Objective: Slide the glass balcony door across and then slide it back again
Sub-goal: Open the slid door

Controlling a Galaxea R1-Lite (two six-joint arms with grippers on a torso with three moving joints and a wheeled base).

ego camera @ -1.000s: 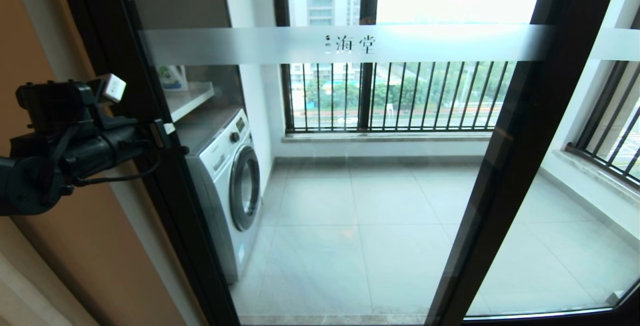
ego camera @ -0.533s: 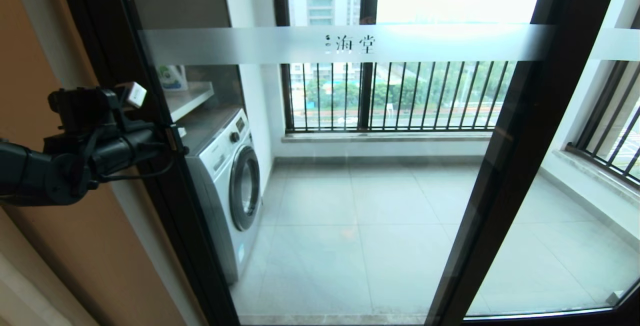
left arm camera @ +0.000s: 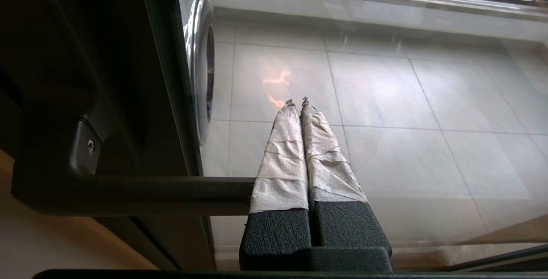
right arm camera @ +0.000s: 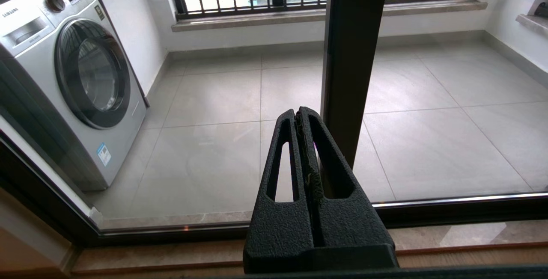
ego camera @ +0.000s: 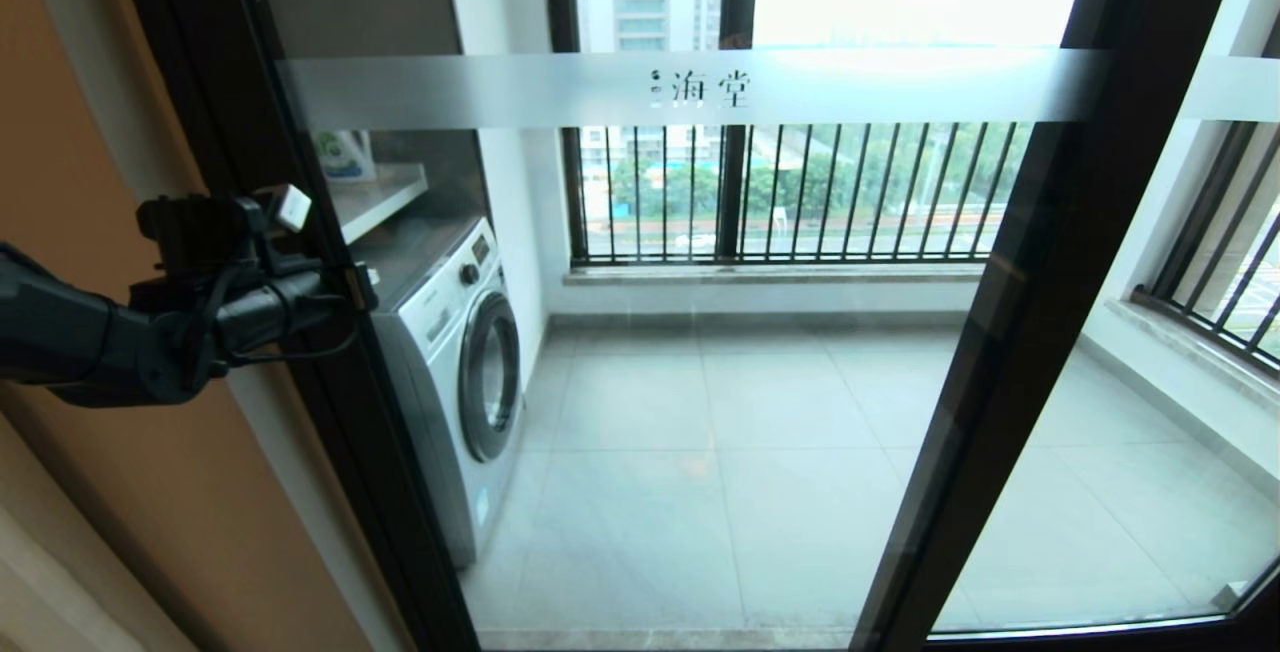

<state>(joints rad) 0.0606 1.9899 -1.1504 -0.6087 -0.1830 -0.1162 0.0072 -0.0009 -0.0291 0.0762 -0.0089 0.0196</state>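
The glass balcony door (ego camera: 680,332) is seen filling the middle of the head view, its frosted band (ego camera: 690,89) with printed characters running across the upper glass and its dark left stile (ego camera: 300,232) standing against the tan wall (ego camera: 90,162). The left pincer (ego camera: 362,284) is held at that stile, at the level of the washing machine (ego camera: 460,372) visible behind the glass. Compared with the earlier pictures, the left arm has been advanced further toward the door, so that its wrist and camera housing now lie closer to the stile, while the door itself has not been shifted. In the left wrist view the taped fingers (left arm camera: 282,155) are pressed together with nothing between them, and the dark bar of the door handle (left arm camera: 162,193) is seen crossing just beside them, its mount fixed to the frame; whether the fingers touch the bar cannot be told. The right pincer (right arm camera: 303,118) is shown only in its own wrist view, its fingers likewise closed on nothing, held low before the glass near the door's right stile (right arm camera: 351,56).
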